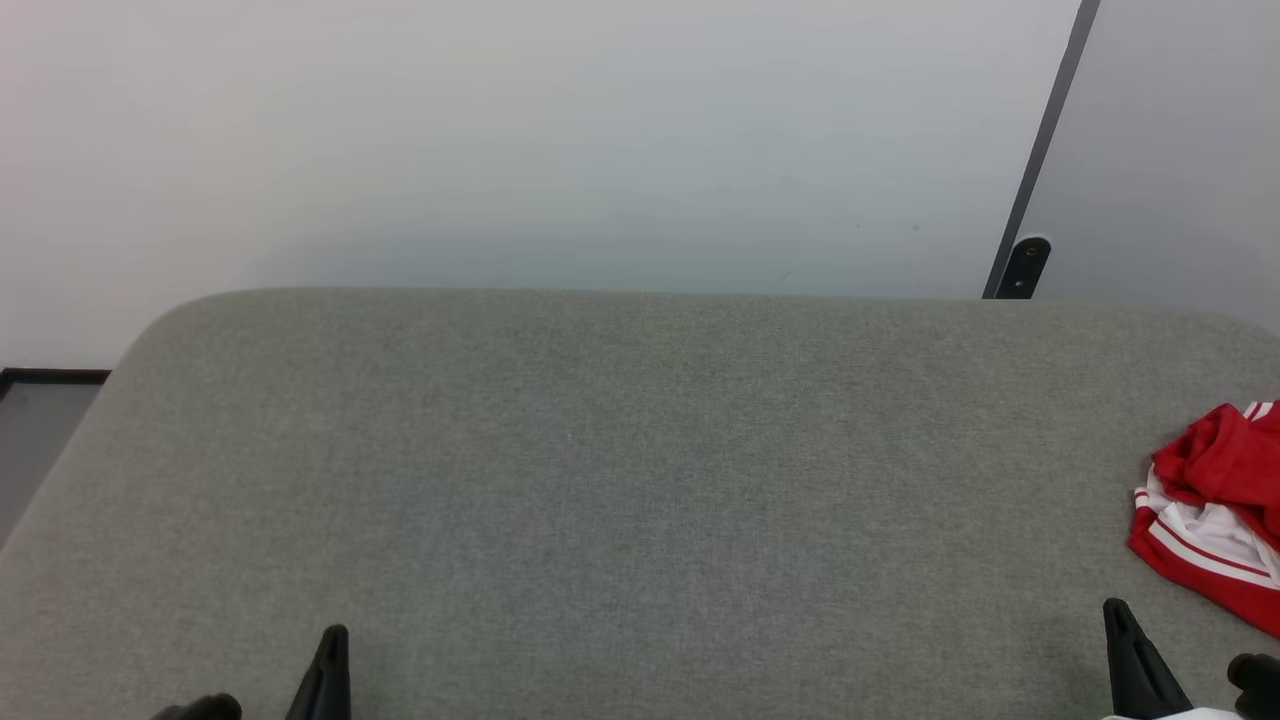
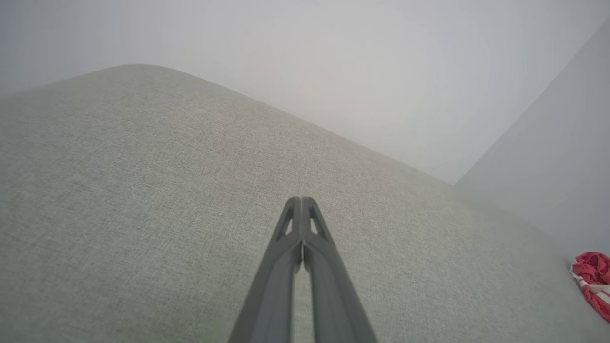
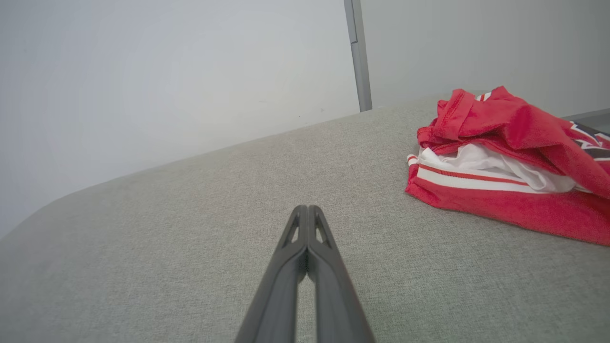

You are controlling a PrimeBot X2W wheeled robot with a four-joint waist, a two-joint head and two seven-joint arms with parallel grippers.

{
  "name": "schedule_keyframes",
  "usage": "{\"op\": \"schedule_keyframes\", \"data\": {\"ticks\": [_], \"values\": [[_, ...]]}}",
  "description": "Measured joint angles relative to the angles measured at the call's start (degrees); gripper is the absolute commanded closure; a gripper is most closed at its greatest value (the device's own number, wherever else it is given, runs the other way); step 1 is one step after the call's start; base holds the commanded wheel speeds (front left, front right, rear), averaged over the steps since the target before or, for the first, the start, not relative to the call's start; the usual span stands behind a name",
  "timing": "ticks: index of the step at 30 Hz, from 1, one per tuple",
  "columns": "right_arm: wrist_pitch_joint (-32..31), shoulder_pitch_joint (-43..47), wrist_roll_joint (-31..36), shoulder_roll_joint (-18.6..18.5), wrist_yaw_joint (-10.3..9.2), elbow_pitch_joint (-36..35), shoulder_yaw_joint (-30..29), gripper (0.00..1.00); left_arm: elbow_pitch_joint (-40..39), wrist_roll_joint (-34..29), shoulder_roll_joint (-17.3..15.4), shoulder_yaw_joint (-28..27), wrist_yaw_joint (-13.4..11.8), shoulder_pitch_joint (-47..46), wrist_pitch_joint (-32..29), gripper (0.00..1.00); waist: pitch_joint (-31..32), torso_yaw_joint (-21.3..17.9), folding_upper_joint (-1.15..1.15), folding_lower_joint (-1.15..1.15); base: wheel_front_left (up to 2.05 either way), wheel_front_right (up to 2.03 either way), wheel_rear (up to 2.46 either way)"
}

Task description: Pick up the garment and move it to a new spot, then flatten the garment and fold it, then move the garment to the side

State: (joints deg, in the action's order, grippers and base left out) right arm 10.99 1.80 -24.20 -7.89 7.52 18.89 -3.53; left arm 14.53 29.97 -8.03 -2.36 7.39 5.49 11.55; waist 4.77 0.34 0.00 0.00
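The red garment (image 1: pixel 1215 515) lies crumpled at the right edge of the grey fabric surface (image 1: pixel 640 480), partly cut off by the head view's border. In the right wrist view the garment (image 3: pixel 510 162) shows white inner cloth, white-and-red stripe trim and a bit of black-and-white lettering. My right gripper (image 3: pixel 308 209) is shut and empty, hovering over the surface, apart from the garment, which lies ahead to its right. My right gripper (image 1: pixel 1115 610) sits at the lower right. My left gripper (image 2: pixel 301 200) is shut and empty; the left gripper (image 1: pixel 335 635) is at the lower left, far from the garment (image 2: pixel 593 278).
A pale wall (image 1: pixel 560 140) rises behind the surface. A dark vertical strip (image 1: pixel 1040 150) with a black foot (image 1: pixel 1025 265) stands at the back right. A dark floor strip (image 1: pixel 45 385) shows past the surface's left edge.
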Motion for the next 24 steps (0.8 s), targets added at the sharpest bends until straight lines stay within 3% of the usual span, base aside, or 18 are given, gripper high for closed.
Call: {"op": "schedule_keyframes", "data": {"ticks": [24], "values": [[-5.2, -2.4, -21.1, 1.6, -0.01, -1.6, -0.9, 1.0, -0.2, 19.3, 1.6, -1.3, 0.0, -3.4, -5.6, 1.0, -1.0, -0.1, 0.0, 0.0, 0.0, 0.0, 0.0]]}}
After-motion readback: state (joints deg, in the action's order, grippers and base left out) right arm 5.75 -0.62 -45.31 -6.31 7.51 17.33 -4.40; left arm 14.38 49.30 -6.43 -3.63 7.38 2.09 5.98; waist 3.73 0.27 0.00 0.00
